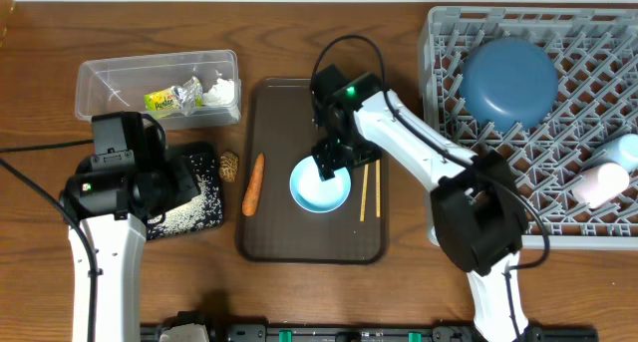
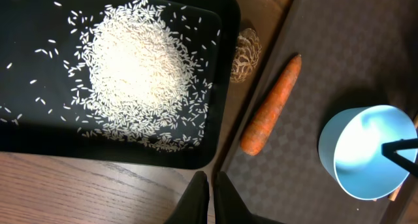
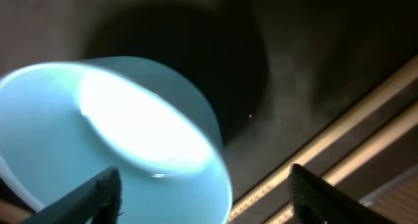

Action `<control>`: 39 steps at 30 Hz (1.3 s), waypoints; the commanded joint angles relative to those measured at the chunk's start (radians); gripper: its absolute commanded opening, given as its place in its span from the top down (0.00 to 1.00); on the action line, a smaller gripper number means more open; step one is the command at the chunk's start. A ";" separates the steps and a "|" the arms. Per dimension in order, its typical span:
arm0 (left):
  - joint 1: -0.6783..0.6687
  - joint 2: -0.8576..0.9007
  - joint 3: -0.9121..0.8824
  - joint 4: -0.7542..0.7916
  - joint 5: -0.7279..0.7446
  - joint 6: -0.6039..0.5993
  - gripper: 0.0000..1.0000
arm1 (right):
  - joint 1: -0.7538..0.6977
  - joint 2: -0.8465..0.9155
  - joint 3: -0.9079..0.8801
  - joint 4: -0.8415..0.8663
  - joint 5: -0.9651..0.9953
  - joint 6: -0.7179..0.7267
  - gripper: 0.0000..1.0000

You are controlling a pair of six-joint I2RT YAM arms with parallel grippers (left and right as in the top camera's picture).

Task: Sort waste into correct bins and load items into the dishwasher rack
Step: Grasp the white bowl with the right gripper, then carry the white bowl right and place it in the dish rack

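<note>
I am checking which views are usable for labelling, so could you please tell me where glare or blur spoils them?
Right wrist view: glare whitens the inside of the small light-blue round bowl, and the thin wooden chopsticks are out of focus. Left wrist view: sharp, the loose white rice on the flat black rectangular tray shows single grains. Overhead view: evenly lit and in focus.

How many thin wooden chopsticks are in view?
2. Both lie side by side on the brown serving tray, beside the small light-blue bowl: one chopstick nearer the bowl, the other chopstick nearer the tray's rim. None looks hidden.
</note>
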 commanded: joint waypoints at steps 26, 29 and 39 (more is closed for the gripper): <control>0.005 0.003 0.010 -0.006 -0.009 0.002 0.92 | -0.055 -0.025 0.017 -0.012 0.130 0.073 0.99; 0.005 0.003 0.010 -0.005 -0.009 0.002 0.91 | -0.097 -0.149 0.019 -0.012 0.219 0.069 0.99; 0.005 0.003 0.010 -0.005 -0.009 0.002 0.91 | -0.296 -0.543 0.019 0.014 0.619 -0.034 0.99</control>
